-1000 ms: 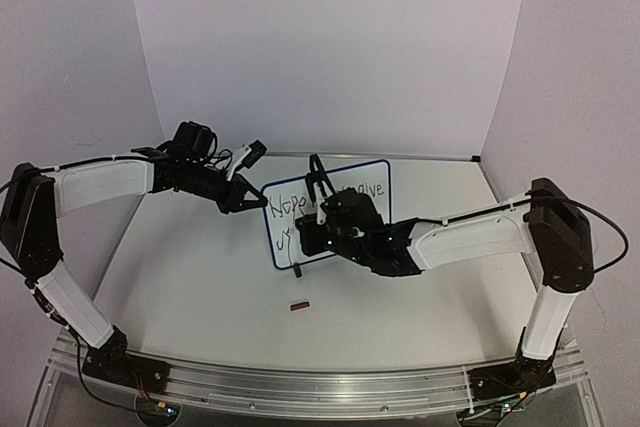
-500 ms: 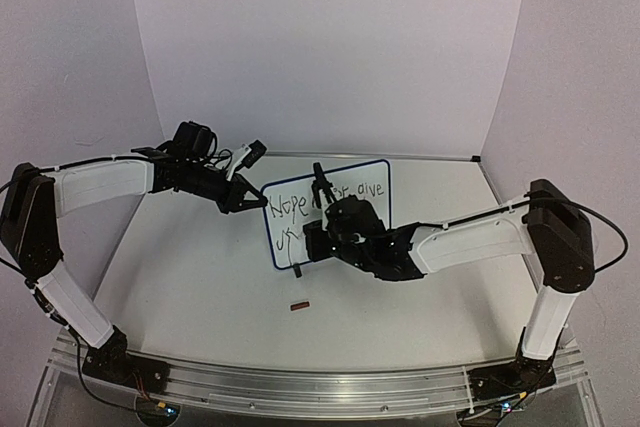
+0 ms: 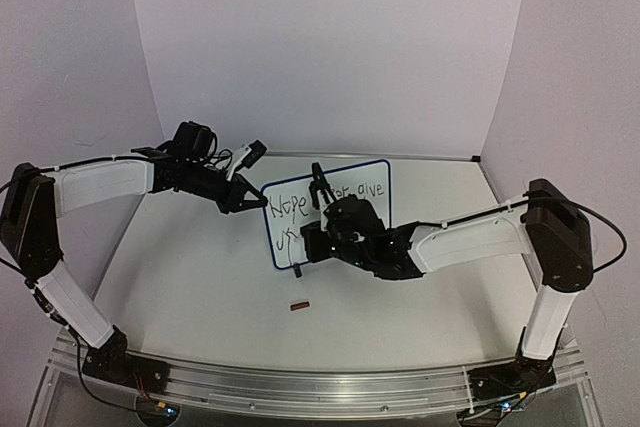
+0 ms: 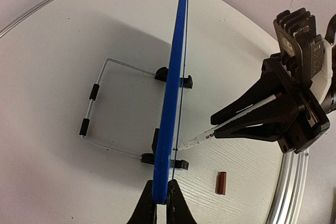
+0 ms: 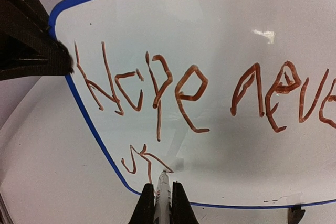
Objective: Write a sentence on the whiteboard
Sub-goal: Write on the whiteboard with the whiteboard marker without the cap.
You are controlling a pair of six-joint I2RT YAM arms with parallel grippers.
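The whiteboard [image 3: 372, 209] stands upright on its feet at mid-table, blue-framed and edge-on in the left wrist view [image 4: 176, 77]. My left gripper [image 3: 250, 201] [image 4: 161, 195] is shut on its left frame edge. The sentence [image 5: 178, 95] reads "Nope never" in red-brown strokes, with "give" further right in the top view. A second line [image 5: 142, 158] below it shows a "u" and a partial letter. My right gripper [image 3: 310, 243] [image 5: 163, 196] is shut on a white marker [image 5: 163, 190] [image 4: 197, 141]. The marker's tip touches the board at the end of that last stroke.
A wire stand [image 4: 97, 108] props the board from behind. A small brown block [image 3: 299, 305] [image 4: 221, 182] lies on the white table in front of the board. The table's metal rail [image 3: 320, 379] runs along the near edge, and purple walls close in on the back and sides.
My right gripper has moved a little right and lower with the marker, staying at the second line. The left arm and the board have stayed still.
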